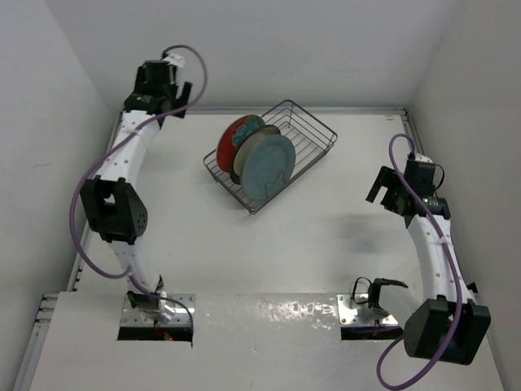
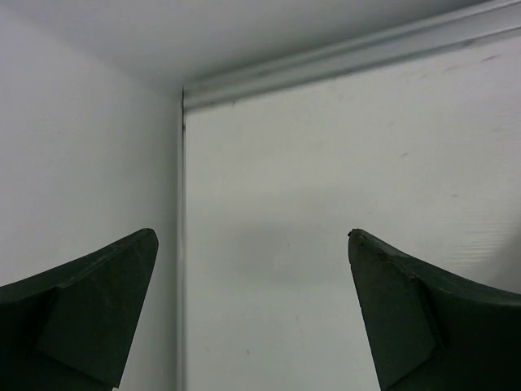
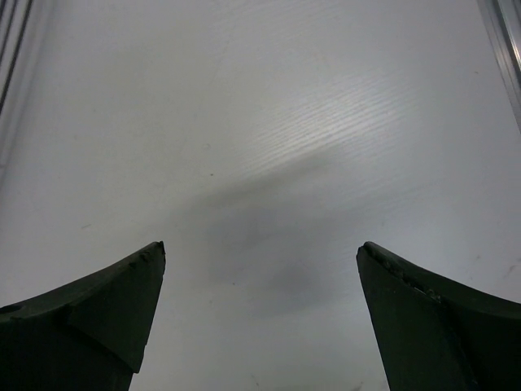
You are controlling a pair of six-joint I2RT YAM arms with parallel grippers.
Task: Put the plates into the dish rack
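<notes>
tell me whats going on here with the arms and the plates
Nothing is being handled at this moment. The plates stand on edge inside the dish rack, with the red plate at the back and the grey-teal plate in front. The left gripper is open and empty near the far left corner of the table. The right gripper is open and empty over the right side. I see no plate outside the rack.

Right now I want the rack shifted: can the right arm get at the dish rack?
Probably yes: only bare table lies between the open right end effector and the empty end of the dish rack.
</notes>
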